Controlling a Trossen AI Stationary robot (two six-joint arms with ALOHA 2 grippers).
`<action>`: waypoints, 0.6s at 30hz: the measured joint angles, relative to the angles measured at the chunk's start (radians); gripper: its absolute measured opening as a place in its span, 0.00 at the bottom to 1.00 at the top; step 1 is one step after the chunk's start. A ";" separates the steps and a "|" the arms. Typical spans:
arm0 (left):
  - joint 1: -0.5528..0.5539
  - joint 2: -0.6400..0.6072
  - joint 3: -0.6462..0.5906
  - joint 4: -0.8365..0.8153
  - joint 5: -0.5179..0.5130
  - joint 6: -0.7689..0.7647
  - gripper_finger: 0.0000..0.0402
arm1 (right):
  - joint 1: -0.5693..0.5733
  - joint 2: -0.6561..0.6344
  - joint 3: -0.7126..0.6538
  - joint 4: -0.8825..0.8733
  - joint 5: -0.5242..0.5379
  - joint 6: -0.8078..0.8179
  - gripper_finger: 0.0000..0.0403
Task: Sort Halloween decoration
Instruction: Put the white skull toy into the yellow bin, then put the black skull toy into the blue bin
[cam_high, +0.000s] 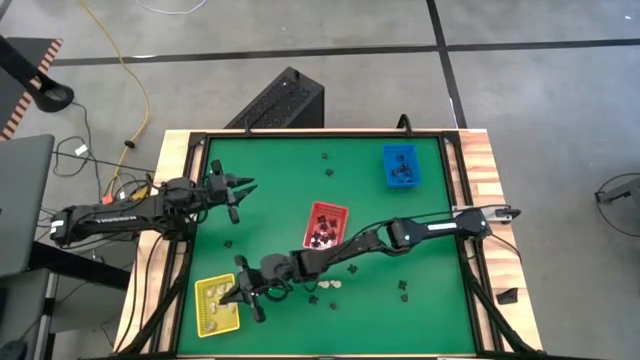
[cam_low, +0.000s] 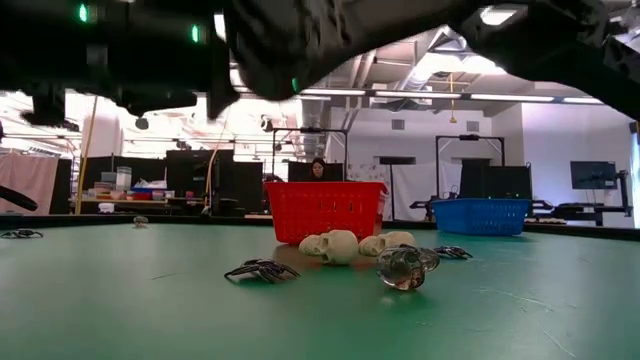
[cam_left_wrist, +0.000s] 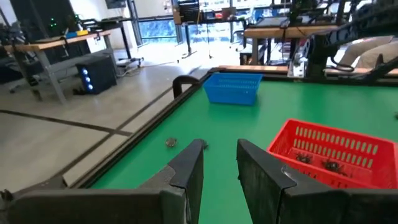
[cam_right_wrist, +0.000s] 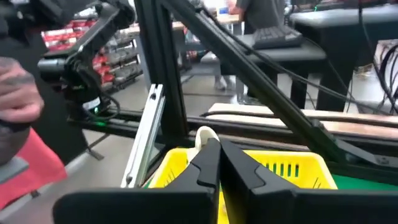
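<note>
Cream piece (cam_right_wrist: 204, 135) in right end effector (cam_right_wrist: 219, 163)

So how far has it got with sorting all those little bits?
Partly done. The red tray holds black pieces, the blue tray some too, and the yellow tray cream ones. The right gripper is over the yellow tray, shut on a cream piece. Loose pieces remain on the green mat.

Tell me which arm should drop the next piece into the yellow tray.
Right. Its claw hangs over the yellow tray, shut on a cream piece. The left claw is only slightly open, apart from any tray.
</note>
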 joint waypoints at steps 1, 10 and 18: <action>0.000 -0.001 0.000 -0.003 0.003 -0.005 0.22 | -0.003 0.001 -0.027 0.058 0.003 0.001 0.10; -0.001 -0.014 0.000 -0.020 0.051 -0.013 0.22 | -0.044 0.003 -0.037 0.033 0.000 0.068 0.23; -0.001 -0.014 0.000 -0.030 0.049 -0.009 0.22 | -0.096 -0.122 -0.039 -0.410 -0.255 -0.082 0.43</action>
